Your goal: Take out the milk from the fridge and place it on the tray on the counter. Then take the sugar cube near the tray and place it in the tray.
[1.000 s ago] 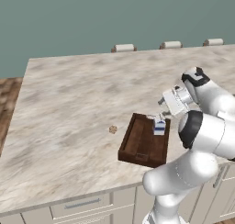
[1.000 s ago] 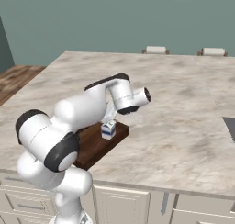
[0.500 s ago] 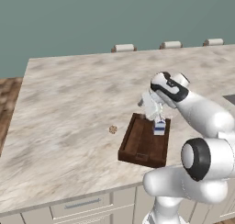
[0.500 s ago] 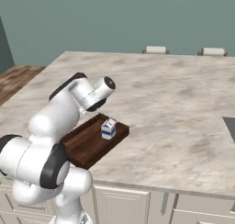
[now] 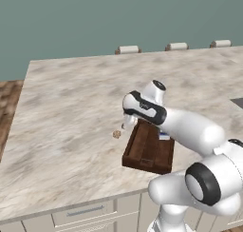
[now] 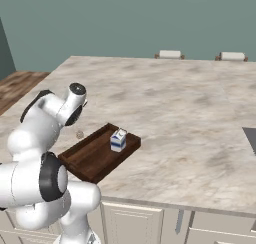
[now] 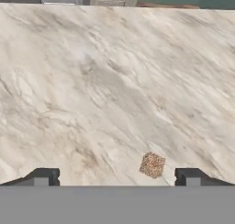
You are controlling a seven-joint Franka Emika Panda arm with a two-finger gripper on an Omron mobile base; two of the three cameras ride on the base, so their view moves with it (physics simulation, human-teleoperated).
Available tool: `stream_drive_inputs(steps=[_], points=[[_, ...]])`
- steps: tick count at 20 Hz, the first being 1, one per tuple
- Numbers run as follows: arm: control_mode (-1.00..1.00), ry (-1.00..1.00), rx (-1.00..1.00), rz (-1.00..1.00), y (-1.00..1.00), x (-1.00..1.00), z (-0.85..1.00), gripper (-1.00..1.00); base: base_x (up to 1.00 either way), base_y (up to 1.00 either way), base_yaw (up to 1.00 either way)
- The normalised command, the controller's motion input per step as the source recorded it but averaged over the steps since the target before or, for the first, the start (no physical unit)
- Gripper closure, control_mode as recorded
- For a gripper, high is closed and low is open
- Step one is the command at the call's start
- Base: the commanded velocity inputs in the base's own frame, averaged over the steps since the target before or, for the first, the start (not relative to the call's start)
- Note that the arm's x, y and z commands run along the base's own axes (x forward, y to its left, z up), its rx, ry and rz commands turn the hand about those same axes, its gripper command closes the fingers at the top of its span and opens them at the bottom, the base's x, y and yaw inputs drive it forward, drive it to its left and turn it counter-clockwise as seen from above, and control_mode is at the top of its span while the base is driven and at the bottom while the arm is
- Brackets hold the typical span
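Note:
The milk (image 6: 118, 140), a small white carton with a blue band, stands upright in the dark-brown tray (image 6: 90, 160) on the counter (image 5: 71, 107); the arm half hides it in the left base view. My gripper (image 5: 126, 125) hangs left of the tray, just above the counter, open and holding nothing. The tan sugar cube (image 5: 116, 134) lies on the counter a little beyond the tray's left rim (image 5: 130, 145). In the hand view the sugar cube (image 7: 152, 165) sits between my fingertips (image 7: 43, 176), nearer the right one, and my gripper (image 7: 117, 177) spans it widely. The fridge is out of view.
Pale chair backs (image 5: 128, 50) line the counter's far edge. A dark inset (image 6: 251, 138) cuts into the counter at the right. Wooden floor (image 5: 9, 98) lies past the left edge. Cream drawers (image 5: 83, 212) run under the near edge.
My hand has left the milk standing in the tray and swung left, off the tray, to low over the counter by the sugar cube.

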Motion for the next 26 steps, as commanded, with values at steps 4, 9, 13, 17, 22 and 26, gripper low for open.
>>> stream_drive_inputs(steps=[4,9,13,17,22,26], points=[[-1.0,0.18,-0.14,-0.19,0.35,0.23,-0.07,-1.0,0.0,0.0,0.0],[-1.0,0.16,-0.21,-0.39,0.42,0.13,-0.23,-1.0,0.0,0.0,0.0],[-1.0,0.02,-0.14,-0.5,0.3,0.0,-0.09,-1.0,0.0,0.0,0.0],[-1.0,0.06,-0.01,-0.34,0.09,0.0,0.0,-1.0,0.0,0.0,0.0],[-1.0,0.14,0.0,-0.03,-0.12,0.05,-0.05,-1.0,0.0,0.0,0.0],[-1.0,0.06,0.02,0.0,-0.43,0.0,-0.23,-1.0,0.0,0.0,0.0]])
